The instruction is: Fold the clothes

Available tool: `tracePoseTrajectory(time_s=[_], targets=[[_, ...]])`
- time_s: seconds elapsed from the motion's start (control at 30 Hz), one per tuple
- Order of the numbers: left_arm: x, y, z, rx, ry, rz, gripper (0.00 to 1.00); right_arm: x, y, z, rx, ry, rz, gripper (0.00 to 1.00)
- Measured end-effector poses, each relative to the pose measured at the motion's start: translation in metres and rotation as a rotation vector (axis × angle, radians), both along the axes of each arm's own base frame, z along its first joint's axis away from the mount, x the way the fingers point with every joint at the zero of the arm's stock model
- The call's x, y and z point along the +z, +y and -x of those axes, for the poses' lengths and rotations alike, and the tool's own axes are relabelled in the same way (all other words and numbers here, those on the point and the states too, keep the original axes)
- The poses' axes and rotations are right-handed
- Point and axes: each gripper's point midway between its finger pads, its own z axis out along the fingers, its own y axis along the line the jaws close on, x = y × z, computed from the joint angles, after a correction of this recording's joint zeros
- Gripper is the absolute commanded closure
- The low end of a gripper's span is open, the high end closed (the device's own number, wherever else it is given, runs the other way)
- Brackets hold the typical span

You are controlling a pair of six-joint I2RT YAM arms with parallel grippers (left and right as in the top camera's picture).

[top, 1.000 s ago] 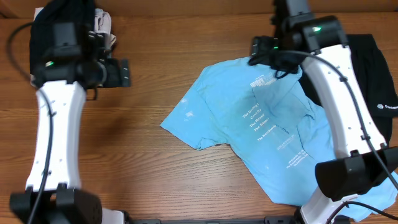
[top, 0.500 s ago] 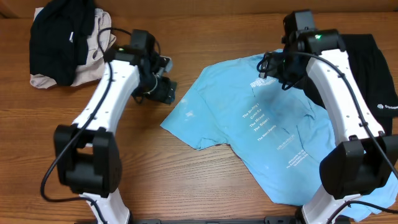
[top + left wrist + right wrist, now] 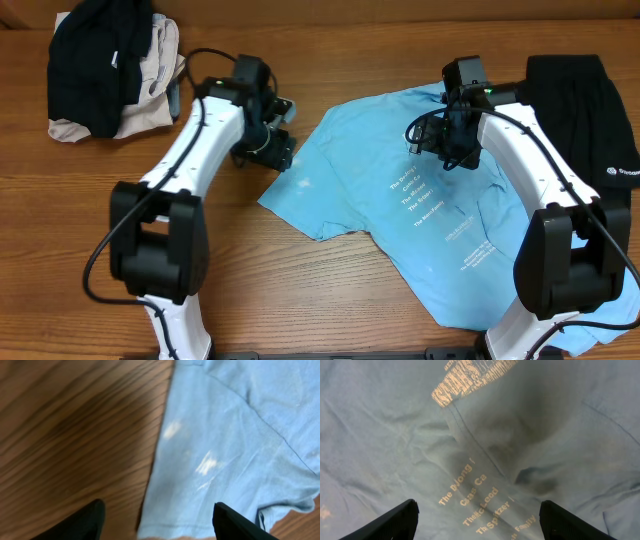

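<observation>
Nearest the arm bases, the hem of the light blue T-shirt (image 3: 470,270) trails towards the front edge of the bench (image 3: 300,300), partly hidden by the right arm. The shirt lies open but crooked and creased on the striped brown wood. It is a thin, limp knit with pale lettering running down the chest, and one sleeve juts out on the left arm's side.

Further in, the left pincer (image 3: 283,150) hangs at the edge of that sleeve. Its wrist view shows dark fingers spread, with the cloth's edge and bare wood between them and nothing gripped. The right pincer (image 3: 447,150) hovers over the upper chest, also spread wide above wrinkled fabric and print, pinching nothing.

Nothing looks folded yet, so the step in hand is probably taking the first grips. Next, each pincer would have to drop onto the cloth and nip it. The left sits well at an edge. The right is over mid-cloth, where it would likely gather a ridge. Such soft fabric may bunch as it drags.

Farthest back lie a black garment (image 3: 600,130) just beside the shirt and, well apart at the other corner, a crumpled black bundle (image 3: 95,60) on a beige garment (image 3: 150,75).
</observation>
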Motion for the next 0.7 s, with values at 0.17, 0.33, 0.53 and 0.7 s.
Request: tracePoseTrajectory(time_s=[0.17, 0.33, 0.53, 0.7], targets=[[-0.008, -0.036, -0.011, -0.102, -0.078, 0.021, 0.26, 0.0, 0.001, -0.003, 0.0, -0.012, -0.002, 0.19], [0.005, -0.089, -0.034, -0.228, -0.269, 0.077, 0.18, 0.001, 0.0, -0.003, 0.0, -0.014, -0.002, 0.18], [0.002, -0.14, -0.05, -0.347, -0.431, 0.084, 0.17, -0.001, -0.005, 0.002, -0.013, 0.01, 0.001, 0.18], [-0.029, -0.15, -0.05, -0.391, -0.427, 0.028, 0.18, -0.002, -0.018, 0.006, -0.045, 0.036, 0.005, 0.18]])
